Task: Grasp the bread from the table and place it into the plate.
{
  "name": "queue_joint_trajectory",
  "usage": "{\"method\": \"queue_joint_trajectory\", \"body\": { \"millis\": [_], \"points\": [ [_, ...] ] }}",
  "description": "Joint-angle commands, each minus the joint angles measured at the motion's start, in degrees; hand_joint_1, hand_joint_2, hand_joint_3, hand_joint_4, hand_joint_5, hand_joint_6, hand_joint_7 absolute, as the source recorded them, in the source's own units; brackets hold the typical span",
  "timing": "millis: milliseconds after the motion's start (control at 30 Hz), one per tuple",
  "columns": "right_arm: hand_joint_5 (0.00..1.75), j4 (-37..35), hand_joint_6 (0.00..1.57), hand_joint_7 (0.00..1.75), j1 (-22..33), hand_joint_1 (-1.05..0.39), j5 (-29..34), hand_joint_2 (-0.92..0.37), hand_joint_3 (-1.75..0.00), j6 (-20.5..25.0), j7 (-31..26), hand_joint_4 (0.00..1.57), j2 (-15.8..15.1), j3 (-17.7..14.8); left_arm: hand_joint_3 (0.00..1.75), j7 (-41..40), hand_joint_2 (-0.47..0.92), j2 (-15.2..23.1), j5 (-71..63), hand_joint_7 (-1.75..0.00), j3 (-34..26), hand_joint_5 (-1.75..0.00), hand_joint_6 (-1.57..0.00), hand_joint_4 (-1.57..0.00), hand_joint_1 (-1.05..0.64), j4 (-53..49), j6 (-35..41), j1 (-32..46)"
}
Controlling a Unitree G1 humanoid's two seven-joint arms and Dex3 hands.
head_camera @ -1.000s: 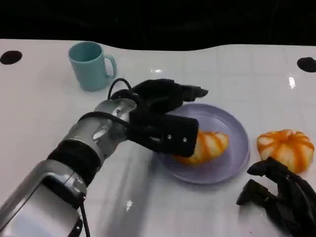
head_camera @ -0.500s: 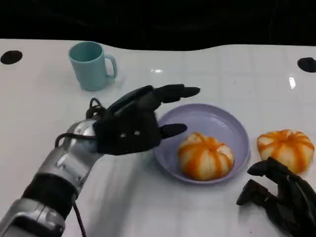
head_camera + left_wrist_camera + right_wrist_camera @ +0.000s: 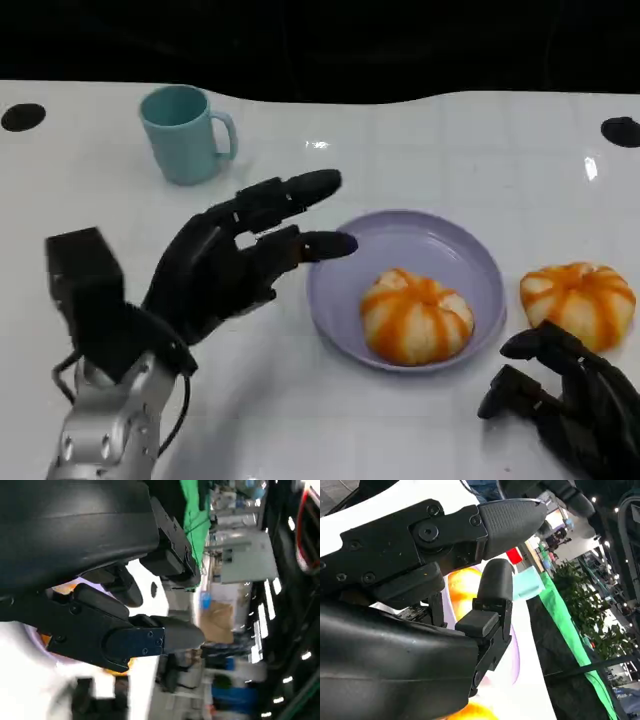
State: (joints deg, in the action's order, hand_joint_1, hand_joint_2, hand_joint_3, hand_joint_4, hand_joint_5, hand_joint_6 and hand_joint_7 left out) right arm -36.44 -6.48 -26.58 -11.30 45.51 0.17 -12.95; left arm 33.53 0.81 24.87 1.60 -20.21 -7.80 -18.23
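An orange-striped bread roll (image 3: pixel 416 318) lies inside the lilac plate (image 3: pixel 478 262) at the table's middle right. A second, similar roll (image 3: pixel 578 301) sits on the table just right of the plate. My left hand (image 3: pixel 235 262) hovers left of the plate, raised off the table, fingers spread and holding nothing. My right hand (image 3: pixel 565 400) rests at the lower right, just below the second roll, fingers apart and empty. In the right wrist view, my right hand's fingers (image 3: pixel 475 525) spread in front of an orange roll (image 3: pixel 465 587).
A teal mug (image 3: pixel 186 132) stands at the back left of the white table (image 3: pixel 420 430). Two dark holes (image 3: pixel 22 116) mark the table's far corners. Bare tabletop lies in front of the plate and between my hands.
My left hand has let go of the roll in the plate and pulled back to the left and toward me, fingers spread. The right hand has not moved.
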Motion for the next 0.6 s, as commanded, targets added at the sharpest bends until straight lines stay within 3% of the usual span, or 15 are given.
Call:
{"method": "queue_joint_trajectory", "body": {
  "millis": [33,67,133,167,300,400,600],
  "points": [
    [1.45,-0.01,0.61,1.10,0.96,-0.51,0.34,-0.92,-0.22,0.30,-1.04,0.67,-0.35,-0.24,0.30,-0.28,0.92,-2.51,8.38,-0.15,-3.55,-0.95,-0.84,-0.70,-0.59,6.53,8.79,6.07],
    [1.45,0.20,0.61,1.10,1.02,-0.51,0.49,-0.92,-0.22,0.33,-1.24,0.67,-0.34,-0.11,0.29,-0.48,0.92,-2.82,9.28,-0.16,-3.90,-0.98,-0.85,-0.70,-0.59,7.64,10.15,7.16],
    [1.46,0.78,0.61,1.11,1.15,-0.51,0.54,-0.92,-0.23,0.99,-1.78,0.66,-0.29,0.11,0.34,-0.98,0.92,-3.84,11.33,-0.23,-4.97,-1.22,-0.89,-0.66,-0.57,9.61,12.72,9.86],
    [1.46,0.99,0.61,1.11,1.21,-0.50,0.57,-0.92,-0.23,1.15,-2.00,0.66,-0.29,0.20,0.36,-1.19,0.92,-4.19,11.91,-0.40,-5.39,-1.35,-0.85,-0.65,-0.57,10.34,13.76,10.76],
    [1.47,1.03,0.63,1.10,1.01,-0.50,0.45,-0.92,-0.24,1.64,-2.13,0.66,-0.40,0.34,0.39,-2.97,0.92,-4.87,13.06,-1.05,-6.50,-1.62,-0.69,-0.72,-0.59,13.58,17.69,14.74],
    [1.47,1.16,0.63,1.09,0.97,-0.49,0.09,-0.92,-0.25,2.10,-1.83,0.66,-0.33,0.21,0.39,-2.89,0.92,-4.52,14.00,-1.24,-6.90,-1.72,-0.68,-0.74,-0.59,15.29,20.58,16.74],
    [1.46,2.14,0.66,1.07,1.06,-0.49,-0.14,-0.92,-0.22,3.66,-2.54,0.67,-0.39,0.00,0.36,-3.46,0.92,-5.82,14.63,-1.59,-7.48,-1.75,-0.68,-0.86,-0.56,17.67,23.41,20.49]
  ]
}}
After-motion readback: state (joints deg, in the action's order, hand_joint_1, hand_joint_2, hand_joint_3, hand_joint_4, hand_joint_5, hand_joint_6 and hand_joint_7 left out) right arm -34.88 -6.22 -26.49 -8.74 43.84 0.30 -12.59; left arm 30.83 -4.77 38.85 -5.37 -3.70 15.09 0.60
